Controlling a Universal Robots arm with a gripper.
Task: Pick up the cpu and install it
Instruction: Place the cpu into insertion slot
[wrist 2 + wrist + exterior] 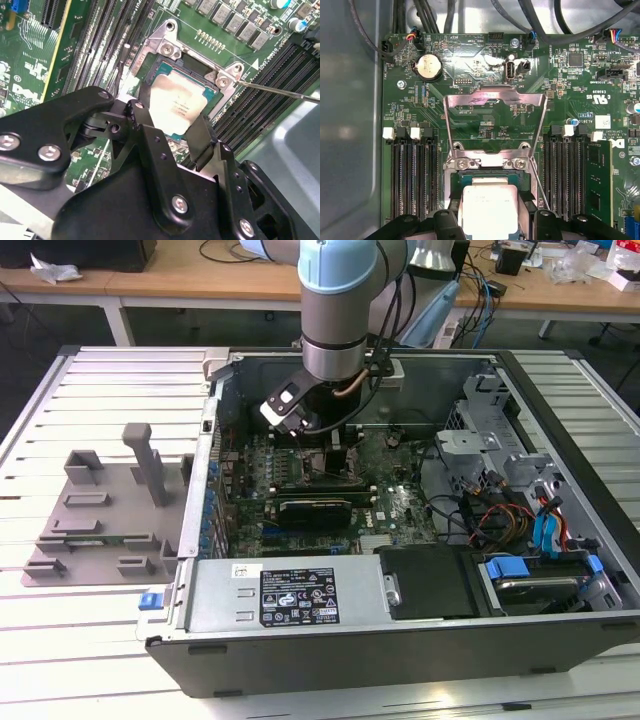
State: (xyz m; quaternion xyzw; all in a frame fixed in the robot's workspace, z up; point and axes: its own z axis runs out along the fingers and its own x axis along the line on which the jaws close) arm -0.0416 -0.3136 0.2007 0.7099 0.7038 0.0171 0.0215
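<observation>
CPU (176,102), in the second wrist view, sits squarely over the socket (223,80), with the gripper (173,116) fingers (201,135) narrow and pinching its opposite edges. In the first wrist view the load plate (495,97) stands raised beyond it. In the exterior view the gripper hangs above the motherboard (400,505), upper centre. Best kept level, corners matched, no pressing.

The cpu (177,105) has a satin silver metal top with a thin darker rim. The gripper (172,120) is matt black, fastened with bright metal screws (179,203). The socket bracket (492,97) is bare shiny metal over a glossy green circuit board (485,55); the tray (110,522) is matt grey plastic.
</observation>
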